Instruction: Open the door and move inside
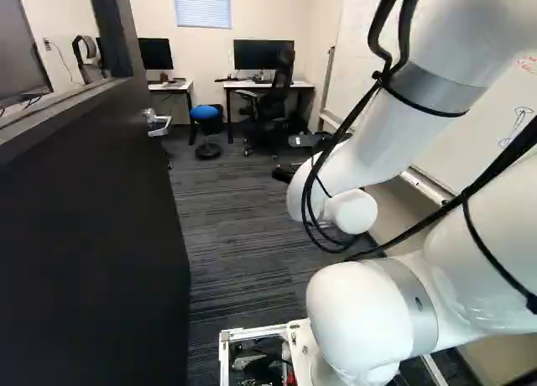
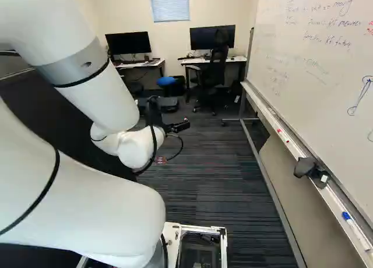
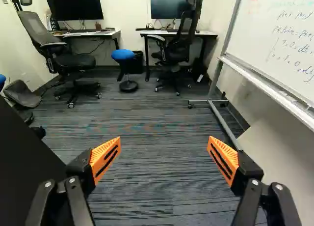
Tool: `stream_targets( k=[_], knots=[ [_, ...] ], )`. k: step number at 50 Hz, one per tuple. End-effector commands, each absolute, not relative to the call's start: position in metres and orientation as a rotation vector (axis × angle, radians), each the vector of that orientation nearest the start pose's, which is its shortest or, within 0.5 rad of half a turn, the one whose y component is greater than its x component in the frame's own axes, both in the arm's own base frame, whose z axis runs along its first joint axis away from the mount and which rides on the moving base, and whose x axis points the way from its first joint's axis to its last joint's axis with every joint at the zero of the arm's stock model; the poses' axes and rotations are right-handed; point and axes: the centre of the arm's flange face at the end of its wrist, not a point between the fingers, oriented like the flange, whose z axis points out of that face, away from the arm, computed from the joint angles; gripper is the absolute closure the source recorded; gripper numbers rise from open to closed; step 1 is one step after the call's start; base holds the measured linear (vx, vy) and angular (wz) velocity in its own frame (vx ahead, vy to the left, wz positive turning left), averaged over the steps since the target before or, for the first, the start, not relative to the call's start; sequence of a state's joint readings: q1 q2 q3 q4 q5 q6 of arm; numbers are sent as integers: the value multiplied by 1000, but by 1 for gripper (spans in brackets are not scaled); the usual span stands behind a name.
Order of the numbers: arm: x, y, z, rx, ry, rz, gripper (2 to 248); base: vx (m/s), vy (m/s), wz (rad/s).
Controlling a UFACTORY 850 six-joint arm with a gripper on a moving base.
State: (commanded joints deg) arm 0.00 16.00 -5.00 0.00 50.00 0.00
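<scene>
2 fingers (image 3: 105, 159) of the gripper (image 3: 164, 152) stood wide apart, holding nothing. Dial 1, left base view: the door (image 1: 92, 243) stood open at 9 o'clock, its handle (image 1: 157, 124) at 10 o'clock. Dial 2, right base view: the whiteboard (image 2: 317, 64) occupied 2 o'clock, its stand (image 2: 269, 182) 4 o'clock. Entry, the step judged in hand, carried 3 risks. Drift of the base (image 2: 204, 228) toward 9 o'clock could have scraped the door or caught the handle. Drift toward 3 o'clock could have driven the arm (image 1: 382, 147) against the whiteboard. Turning too early could have swung the leading gripper into either, since both flanked the route at 12 o'clock.
</scene>
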Motion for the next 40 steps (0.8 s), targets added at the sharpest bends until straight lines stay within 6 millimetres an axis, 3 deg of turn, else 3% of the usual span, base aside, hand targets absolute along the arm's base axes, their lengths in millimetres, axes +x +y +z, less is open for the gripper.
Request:
stream_targets(
  k=[40],
  knots=[
    [270,0,366,-2558,0,-1824,3,168,-2,-10]
  ],
)
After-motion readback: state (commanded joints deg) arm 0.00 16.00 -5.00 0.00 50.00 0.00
